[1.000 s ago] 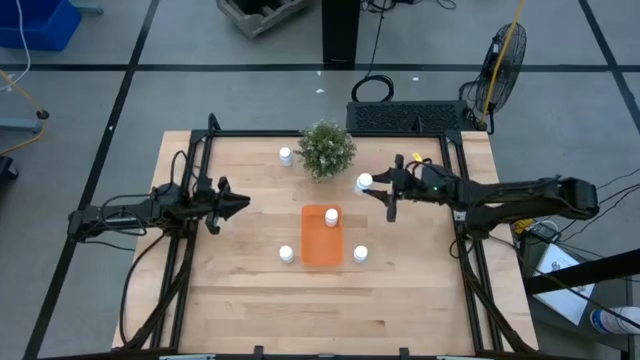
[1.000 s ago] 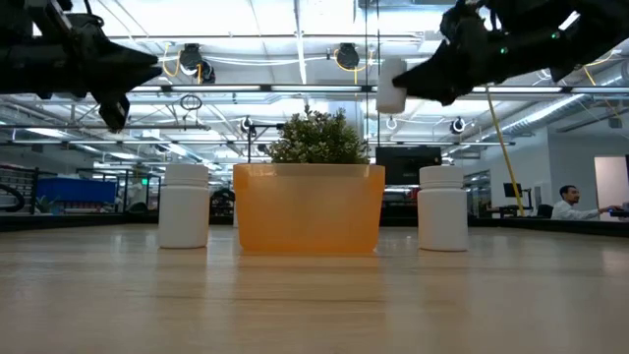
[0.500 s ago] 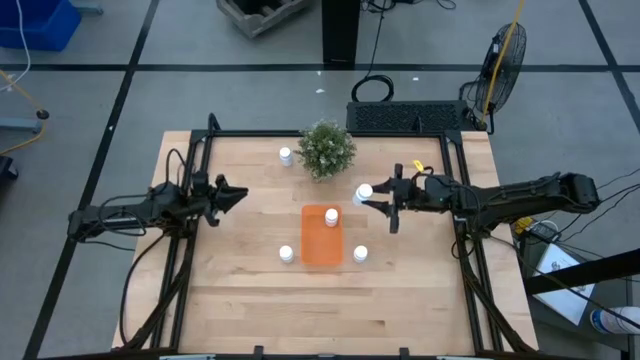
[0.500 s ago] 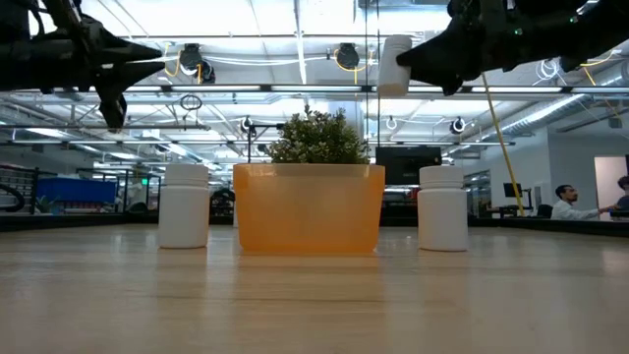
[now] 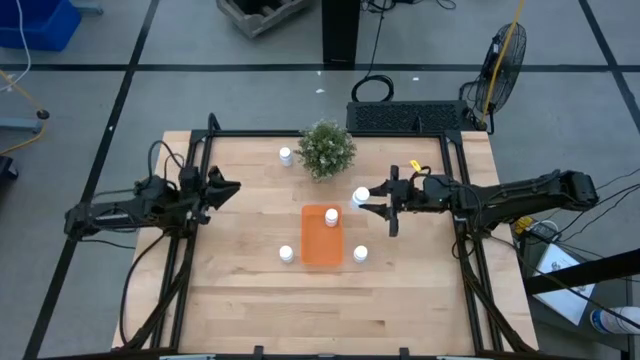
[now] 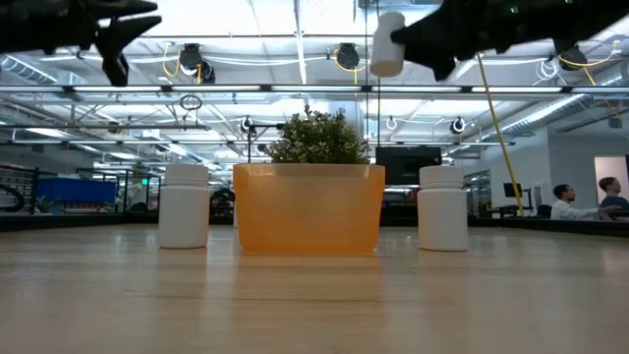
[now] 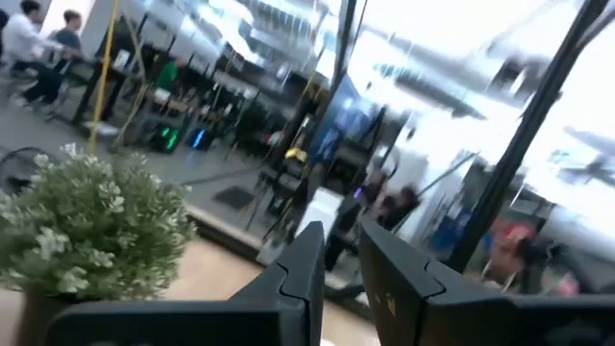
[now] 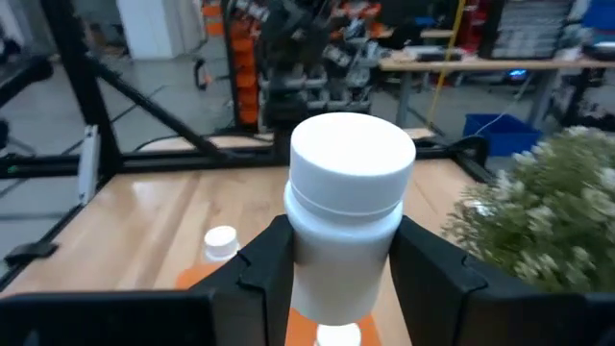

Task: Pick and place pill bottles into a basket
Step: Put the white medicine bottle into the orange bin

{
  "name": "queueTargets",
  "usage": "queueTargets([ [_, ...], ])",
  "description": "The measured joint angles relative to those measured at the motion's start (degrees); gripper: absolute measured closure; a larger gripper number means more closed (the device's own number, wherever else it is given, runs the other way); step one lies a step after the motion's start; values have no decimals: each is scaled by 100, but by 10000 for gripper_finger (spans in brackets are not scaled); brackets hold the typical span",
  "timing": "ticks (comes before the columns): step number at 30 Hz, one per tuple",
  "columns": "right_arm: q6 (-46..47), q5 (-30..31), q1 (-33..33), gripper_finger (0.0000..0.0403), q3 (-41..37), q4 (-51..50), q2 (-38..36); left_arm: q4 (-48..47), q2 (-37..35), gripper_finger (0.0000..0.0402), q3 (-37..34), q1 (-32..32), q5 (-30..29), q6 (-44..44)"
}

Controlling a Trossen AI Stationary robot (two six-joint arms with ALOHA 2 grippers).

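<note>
The right gripper [image 5: 372, 197] is clamped on a bottle [image 5: 361, 195], one finger on each side of its body below the cap, and holds it upright and high above the table [image 5: 240, 290]; that height judges as clearance for a carry over the basket [image 5: 321, 238] wall. In the right wrist view the held bottle [image 8: 344, 226] stands straight between the fingers [image 8: 264, 269], cap up, so it should stand when let down. It hangs just right of the basket's far end, with the plant [image 5: 327, 148] farther off on its far side. One bottle [image 5: 331, 216] already stands inside the basket at the far end, so the near part of the basket looks like the free spot. Three bottles are left on the table: one [image 5: 286, 254] just left of the basket's near end, one [image 5: 360, 254] just right of it, and one [image 5: 286, 155] far off, left of the plant. The left gripper [image 5: 226, 188] is rising over the table's left side, well apart from every bottle, its fingers close together with only a narrow gap and nothing between them.
</note>
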Motion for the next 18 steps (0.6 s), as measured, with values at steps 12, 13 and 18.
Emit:
queueTargets([
  [12,-339,-349,86,271,3072,-2058,894,-1087,3084,329,3273,-25,672,1403],
  [13,-342,-425,86,271,3320,-2199,981,-1076,3285,329,3494,-34,724,1497],
  [18,-322,-601,86,272,4454,-2889,1511,-1127,4151,319,4372,-48,1287,1712],
])
